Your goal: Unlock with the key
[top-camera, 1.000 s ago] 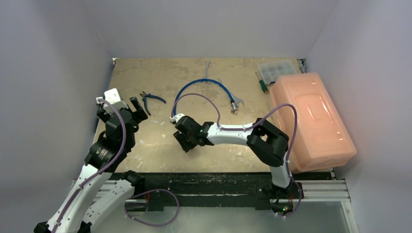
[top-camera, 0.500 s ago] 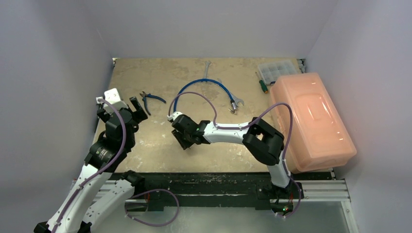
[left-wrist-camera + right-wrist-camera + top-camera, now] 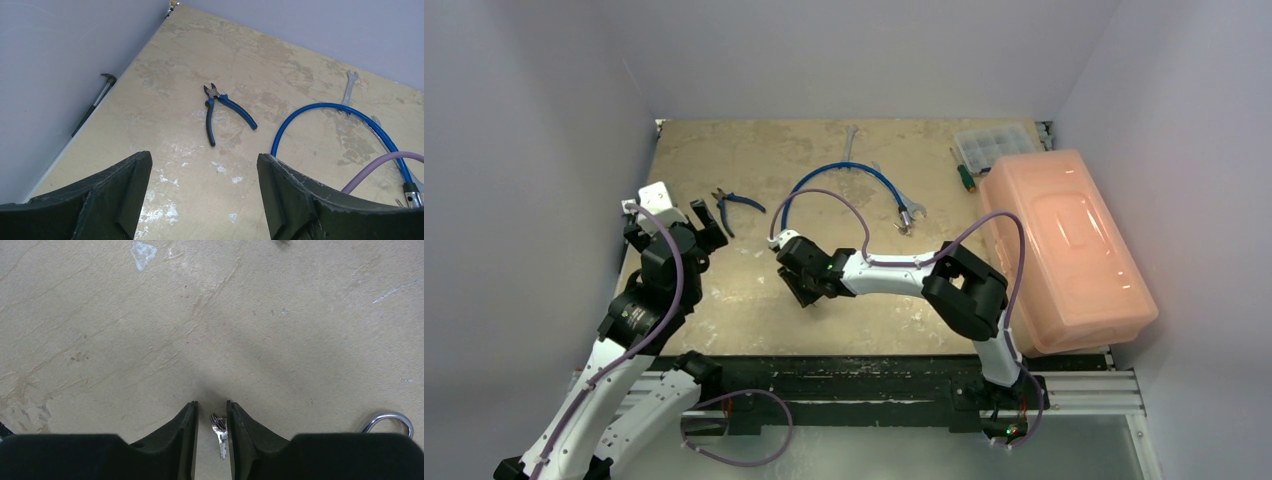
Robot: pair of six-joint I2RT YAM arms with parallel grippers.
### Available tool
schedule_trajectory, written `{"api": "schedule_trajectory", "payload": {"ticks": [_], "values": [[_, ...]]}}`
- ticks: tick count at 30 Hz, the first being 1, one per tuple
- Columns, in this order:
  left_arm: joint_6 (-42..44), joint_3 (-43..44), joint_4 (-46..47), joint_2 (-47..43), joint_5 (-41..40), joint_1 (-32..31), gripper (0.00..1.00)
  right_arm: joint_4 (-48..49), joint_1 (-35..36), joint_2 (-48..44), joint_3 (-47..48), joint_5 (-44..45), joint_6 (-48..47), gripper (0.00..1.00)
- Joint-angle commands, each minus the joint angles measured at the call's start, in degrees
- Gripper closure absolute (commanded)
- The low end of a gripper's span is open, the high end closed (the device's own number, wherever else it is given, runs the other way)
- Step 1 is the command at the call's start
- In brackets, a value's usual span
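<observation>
The key point(image 3: 220, 432), tiny and silvery with a small ring at its head, lies flat on the tan table between the two fingers of my right gripper point(image 3: 212, 404). The jaws stand narrowly apart; the key rests against the right finger, with a gap to the left one. In the top view my right gripper point(image 3: 802, 290) points down at the table's near middle and hides the key. A curved silver shackle point(image 3: 390, 422) shows at the lower right of the right wrist view. My left gripper point(image 3: 205, 165) hovers wide open over bare table at the left point(image 3: 679, 225).
Blue-handled pliers point(image 3: 736, 205) lie ahead of the left gripper point(image 3: 225, 107). A blue cable loop point(image 3: 844, 175) and silver wrenches point(image 3: 849, 140) lie at the back middle. A large orange box point(image 3: 1064, 245), a clear organiser point(image 3: 992, 145) and a screwdriver point(image 3: 964, 172) stand on the right.
My right gripper has shifted a little to the left and its jaws have narrowed around the key. The left arm has not moved.
</observation>
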Motion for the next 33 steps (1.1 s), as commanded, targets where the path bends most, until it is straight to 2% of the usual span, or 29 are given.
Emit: {"api": "schedule_trajectory", "payload": {"ticks": [1,10,17,23,29,33], "values": [[0.94,-0.15,1.92,-0.28,0.45,0.33,0.19,-2.45,-0.16,-0.90,0.02,0.46,-0.32,0.66],[0.92,-0.18,1.91,-0.30,0.45,0.33,0.19,-4.89,-0.16,-0.92,0.41,2.86,-0.09,0.69],[0.91,-0.18,1.82,-0.18,0.41,0.35,0.19,-5.57,-0.16,-2.05,-0.21,4.43,0.09,0.63],[0.89,-0.17,1.81,-0.18,0.41,0.33,0.20,-5.48,-0.16,-1.85,-0.30,4.48,-0.42,0.65],[0.94,-0.16,1.82,-0.26,0.52,0.33,0.20,-4.42,-0.16,-0.90,-0.26,3.19,-0.64,0.79],[0.91,-0.18,1.94,-0.26,0.70,0.33,0.20,-3.80,-0.08,-0.19,-0.21,1.97,-0.88,1.00]]}}
